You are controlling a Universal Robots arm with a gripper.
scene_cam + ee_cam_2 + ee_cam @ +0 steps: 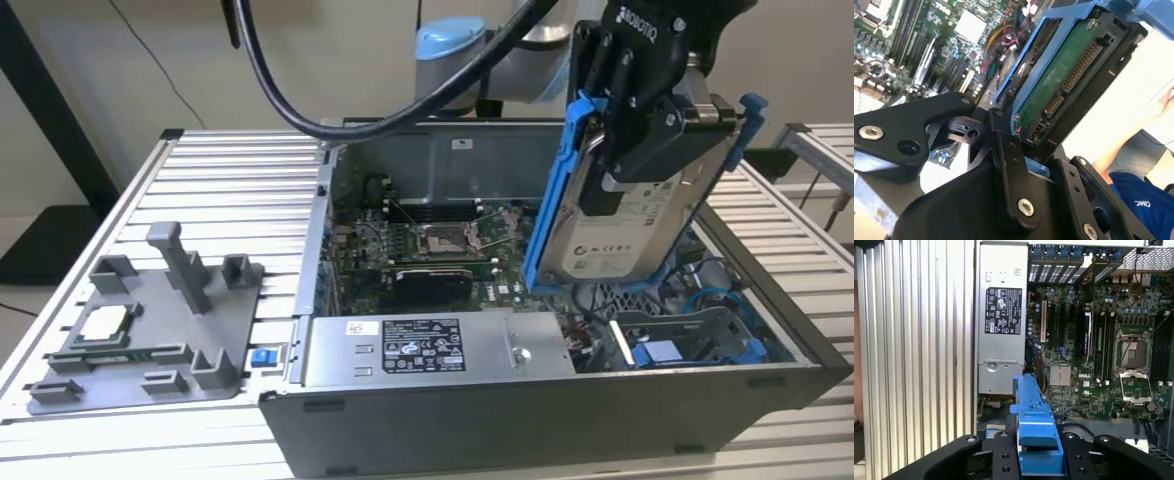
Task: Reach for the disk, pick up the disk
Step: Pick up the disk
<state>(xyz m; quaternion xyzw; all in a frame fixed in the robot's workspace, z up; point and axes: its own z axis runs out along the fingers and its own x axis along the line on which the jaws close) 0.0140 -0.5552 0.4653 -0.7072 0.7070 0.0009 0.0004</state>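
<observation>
I have the pincer clamped on the disk, which hangs upright in the air above the open computer case. The disk is flat, silver-grey metal with a white printed label facing the exterior view, its small print too fine for me to read, and it sits in a bright blue plastic frame. In the second wrist view the disk's green circuit board and dark connector edge point away from the black fingers. In the first wrist view the blue frame stands between the finger links, with the ribbed aluminium table and the grey power supply beneath.
</observation>
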